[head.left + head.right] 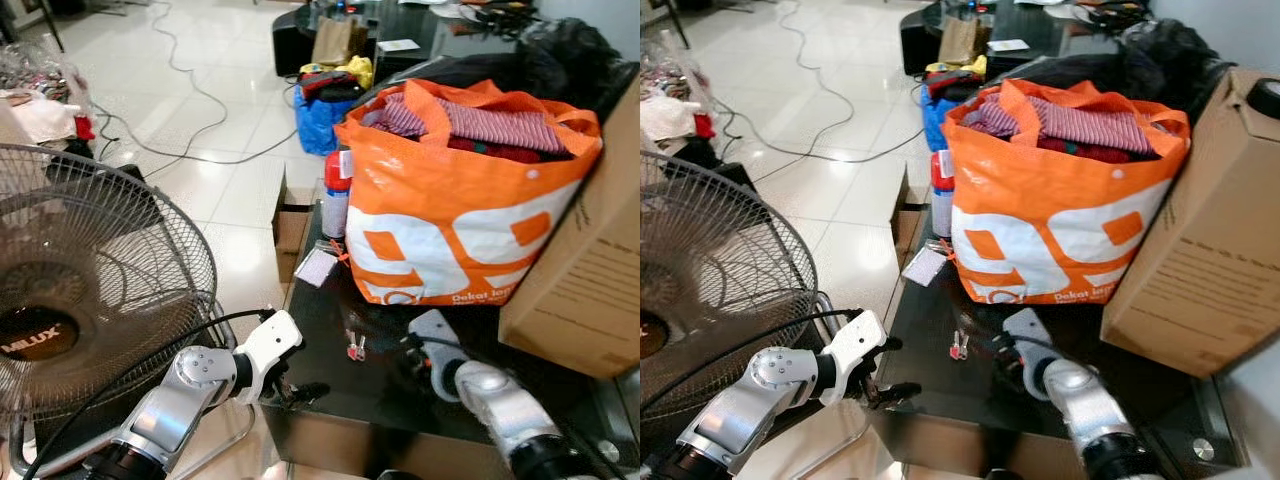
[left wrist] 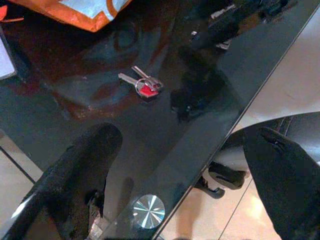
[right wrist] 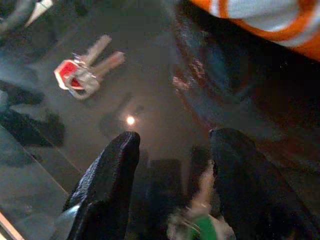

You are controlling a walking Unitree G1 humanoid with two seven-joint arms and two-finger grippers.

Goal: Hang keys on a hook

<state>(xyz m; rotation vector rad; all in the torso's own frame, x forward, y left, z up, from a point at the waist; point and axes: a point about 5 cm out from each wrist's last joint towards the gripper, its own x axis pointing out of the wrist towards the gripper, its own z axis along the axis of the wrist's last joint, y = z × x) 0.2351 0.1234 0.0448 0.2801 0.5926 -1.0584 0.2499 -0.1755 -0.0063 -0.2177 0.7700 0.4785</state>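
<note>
Where the keys (image 1: 355,346) lie flat on the black glass table (image 1: 330,375), with a small red tag on their ring, they sit between the two grippers and touch neither. Right gripper (image 3: 172,165): low over the glass with its two black fingers spread apart and a second set of keys, with a green tag, between them; the red-tagged keys lie ahead of the fingertips and off to the side, near but apart. Left gripper (image 2: 185,170): at the table's near edge, fingers wide apart and empty, one over the glass and the other past the rim; the keys lie farther in over the table, beyond its tips. Orange shopping bag (image 1: 455,210): full of clothes, standing just beyond the keys. Cardboard box (image 1: 590,270): leaning beside the bag, outboard of the right gripper. Floor fan (image 1: 90,270): outboard of the left arm.
</note>
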